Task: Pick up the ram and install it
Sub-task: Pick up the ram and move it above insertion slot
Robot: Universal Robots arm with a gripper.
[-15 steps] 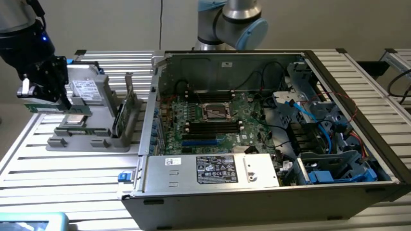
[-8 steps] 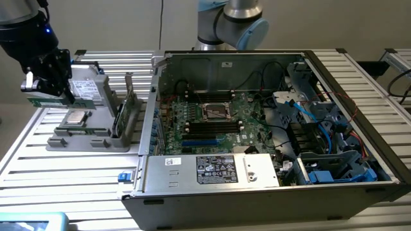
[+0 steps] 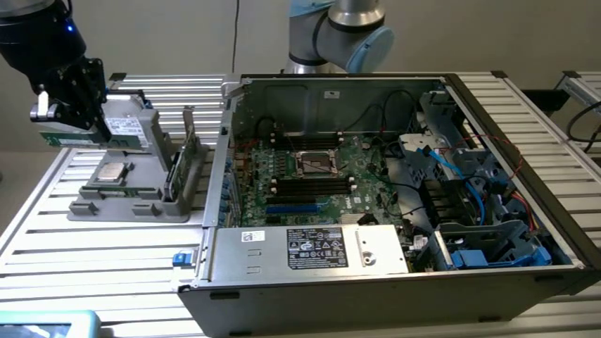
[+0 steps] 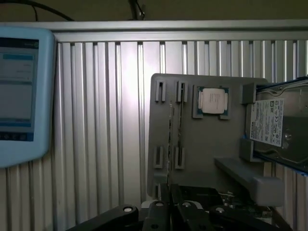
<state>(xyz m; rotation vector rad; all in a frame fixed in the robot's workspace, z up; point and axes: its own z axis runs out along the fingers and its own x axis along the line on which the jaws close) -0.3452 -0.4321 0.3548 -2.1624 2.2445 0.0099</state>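
Above the exterior view's left end of the slatted aluminium desk (image 3: pixel 56 239), beside the open black tower computer case (image 3: pixel 281 310): ram in the grasp.
Over the grey plastic parts holder (image 3: pixel 131 204), the black end effector (image 3: pixel 67 128) appears clamped on the ram (image 3: pixel 52 139), a slim green circuit-board stick lying level beneath it. Judged light, stiff and fragile, it is best held by its long upper edge, clear of chips and contacts.

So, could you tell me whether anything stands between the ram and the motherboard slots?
Yes: the case's wall and the fixture's upright cards rise between the ram in the gripper and the slots. The case is open above.
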